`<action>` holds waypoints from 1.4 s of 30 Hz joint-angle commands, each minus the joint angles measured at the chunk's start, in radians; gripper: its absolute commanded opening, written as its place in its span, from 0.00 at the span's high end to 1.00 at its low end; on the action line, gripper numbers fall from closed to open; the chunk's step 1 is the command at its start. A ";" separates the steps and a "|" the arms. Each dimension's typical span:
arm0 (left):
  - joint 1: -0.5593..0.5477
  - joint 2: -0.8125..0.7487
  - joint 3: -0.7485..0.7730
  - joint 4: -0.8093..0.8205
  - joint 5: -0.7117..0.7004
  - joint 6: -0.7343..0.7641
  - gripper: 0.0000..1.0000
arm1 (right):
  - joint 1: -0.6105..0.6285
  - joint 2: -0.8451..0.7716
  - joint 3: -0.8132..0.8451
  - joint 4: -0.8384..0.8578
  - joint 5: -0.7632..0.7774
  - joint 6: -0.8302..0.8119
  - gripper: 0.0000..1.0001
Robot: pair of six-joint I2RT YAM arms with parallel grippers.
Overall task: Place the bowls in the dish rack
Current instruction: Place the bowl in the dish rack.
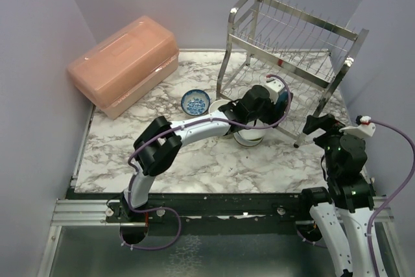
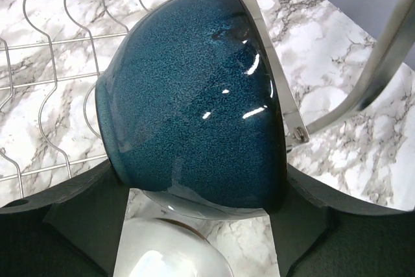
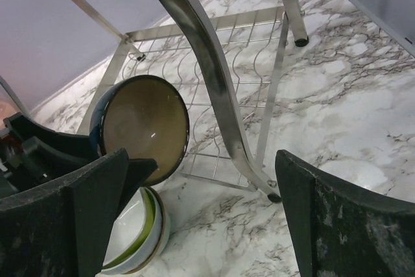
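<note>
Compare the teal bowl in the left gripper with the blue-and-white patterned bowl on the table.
Colour: the teal bowl is dark teal outside, brown inside; the patterned bowl is blue and white.
Pose: the teal bowl lies tipped on its side; the patterned bowl stands mouth up.
Place: the left gripper holds the teal bowl at the lower shelf of the dish rack; the patterned bowl sits free on the table.
Both are small and round.
</note>
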 commanded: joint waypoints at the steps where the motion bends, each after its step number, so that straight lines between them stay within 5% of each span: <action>1: -0.005 0.029 0.074 0.147 -0.031 0.007 1.00 | 0.005 -0.033 0.038 -0.043 0.044 -0.002 0.00; 42: -0.087 0.295 0.272 0.220 -0.127 0.174 1.00 | 0.006 -0.065 0.039 -0.031 0.063 -0.052 0.00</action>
